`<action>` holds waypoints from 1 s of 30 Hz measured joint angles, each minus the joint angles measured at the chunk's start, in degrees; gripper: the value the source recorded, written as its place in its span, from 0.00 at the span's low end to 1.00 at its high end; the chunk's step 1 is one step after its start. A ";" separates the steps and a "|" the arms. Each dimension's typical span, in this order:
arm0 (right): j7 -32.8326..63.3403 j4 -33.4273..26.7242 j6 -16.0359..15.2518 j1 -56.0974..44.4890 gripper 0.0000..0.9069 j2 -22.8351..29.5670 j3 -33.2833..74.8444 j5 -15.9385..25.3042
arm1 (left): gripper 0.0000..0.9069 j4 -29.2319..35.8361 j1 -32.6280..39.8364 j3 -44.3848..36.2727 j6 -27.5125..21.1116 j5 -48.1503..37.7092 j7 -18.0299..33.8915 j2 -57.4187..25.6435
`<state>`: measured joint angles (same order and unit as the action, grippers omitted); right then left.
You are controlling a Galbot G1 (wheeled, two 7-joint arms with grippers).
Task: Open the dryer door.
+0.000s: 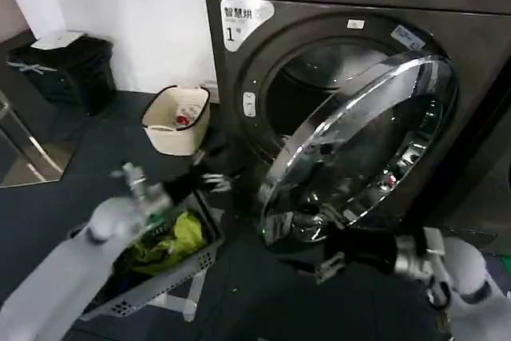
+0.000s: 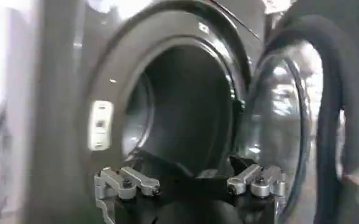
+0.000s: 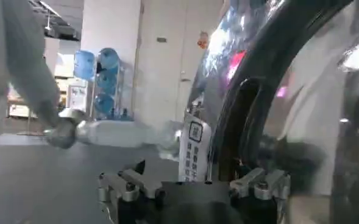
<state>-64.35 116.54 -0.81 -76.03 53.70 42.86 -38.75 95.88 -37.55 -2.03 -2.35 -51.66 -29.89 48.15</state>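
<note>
The big dark grey-brown front-loading dryer (image 1: 335, 29) stands on the dark floor (image 1: 96, 165), its white corner sticker (image 1: 243, 21) marked "1". Its large round chrome-rimmed door with dark tinted glass (image 1: 363, 145) hangs partly swung out from the drum opening (image 1: 315, 89), hinged at the dryer's right side. The right gripper (image 1: 323, 265) sits just under the door's lower rim, jaws spread and holding nothing. The left gripper (image 1: 211, 181) hovers before the opening's lower left edge, above a grey laundry basket (image 1: 164, 273) of clothes, jaws also spread.
</note>
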 joint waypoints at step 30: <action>49.84 -8.19 -4.95 -15.12 1.00 8.68 68.92 -3.52 | 1.00 -1.22 18.11 -28.52 2.24 1.90 -1.28 16.80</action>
<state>-14.51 108.35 -5.76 -91.15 62.39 111.78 -42.27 94.66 -19.43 -30.54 -0.12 -49.77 -31.16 64.95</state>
